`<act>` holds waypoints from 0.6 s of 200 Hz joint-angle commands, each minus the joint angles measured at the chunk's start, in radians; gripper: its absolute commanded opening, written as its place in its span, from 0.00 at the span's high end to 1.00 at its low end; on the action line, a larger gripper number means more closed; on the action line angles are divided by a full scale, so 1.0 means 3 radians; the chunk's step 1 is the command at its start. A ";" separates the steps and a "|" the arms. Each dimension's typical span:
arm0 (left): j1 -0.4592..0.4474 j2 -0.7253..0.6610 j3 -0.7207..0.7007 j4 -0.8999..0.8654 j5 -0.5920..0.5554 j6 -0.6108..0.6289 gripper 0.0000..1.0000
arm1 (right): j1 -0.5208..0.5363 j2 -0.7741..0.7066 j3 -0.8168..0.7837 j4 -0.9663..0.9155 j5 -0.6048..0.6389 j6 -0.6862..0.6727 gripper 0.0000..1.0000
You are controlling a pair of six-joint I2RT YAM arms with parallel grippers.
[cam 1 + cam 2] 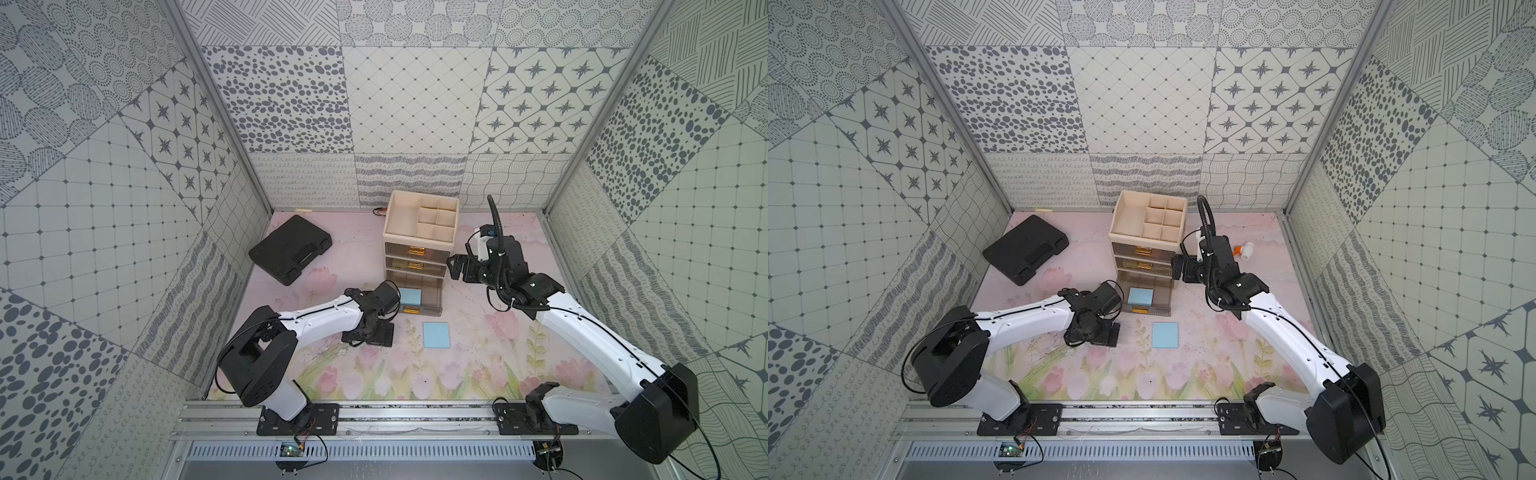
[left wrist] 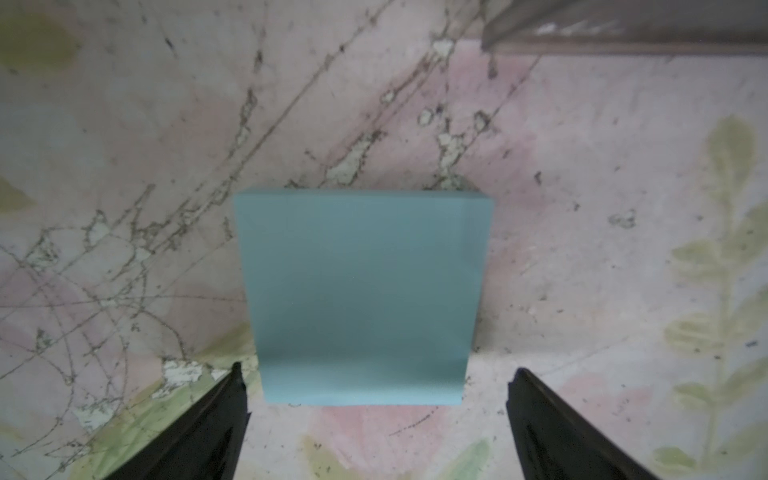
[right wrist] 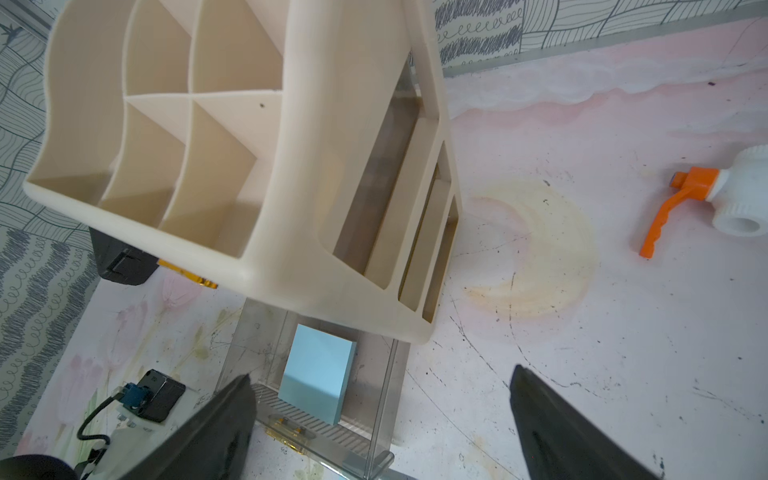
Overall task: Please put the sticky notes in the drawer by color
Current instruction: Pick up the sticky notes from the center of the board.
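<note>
Three light blue pads of sticky notes are shown. The first pad (image 1: 410,297) is laid flat inside the bottom drawer (image 1: 433,299), which is pulled out toward the near side of the cream cabinet (image 1: 415,244). The two drawers above it are pushed in. The cabinet is placed at the far middle of the floral mat (image 1: 498,357).

The second pad (image 1: 436,335) is found flat on the mat, just near of the open drawer's front and apart from it. The third pad (image 2: 361,297) is seen only in the left wrist view, flat on the mat, with a corner of the drawer beyond it. In both top views it is hidden beneath the left gripper (image 1: 374,332).

That gripper is held low over the mat, just left of the drawer front. Its fingers are spread wide and flank one edge of the third pad, and nothing is grasped. Whether the pad is touched cannot be told.

The right gripper (image 1: 454,266) is held beside the cabinet's right wall, apart from it. It is likewise released, and only mat, drawer and the first pad are seen between its fingers in the right wrist view.

A flat black case (image 1: 291,249) is set at the far left. A white pipe valve with an orange lever (image 1: 1246,250) is set at the far right.
</note>
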 commanded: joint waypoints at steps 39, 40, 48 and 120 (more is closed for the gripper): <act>0.0192 0.0155 -0.0006 0.0320 0.0007 0.0150 0.00 | 0.0017 0.0091 -0.0009 0.0153 0.0040 0.0004 0.01; 0.0194 0.0155 -0.0009 0.0326 0.0006 0.0150 0.00 | 0.0017 0.0091 -0.0009 0.0153 0.0037 0.0002 0.01; 0.0205 0.0164 -0.0022 0.0347 0.0030 0.0155 0.00 | 0.0014 0.0096 0.0005 0.0153 0.0035 0.0000 0.01; 0.0216 0.0168 -0.0166 0.0432 0.0176 0.0048 0.10 | 0.0021 0.0081 -0.0008 0.0157 0.0030 0.0030 0.01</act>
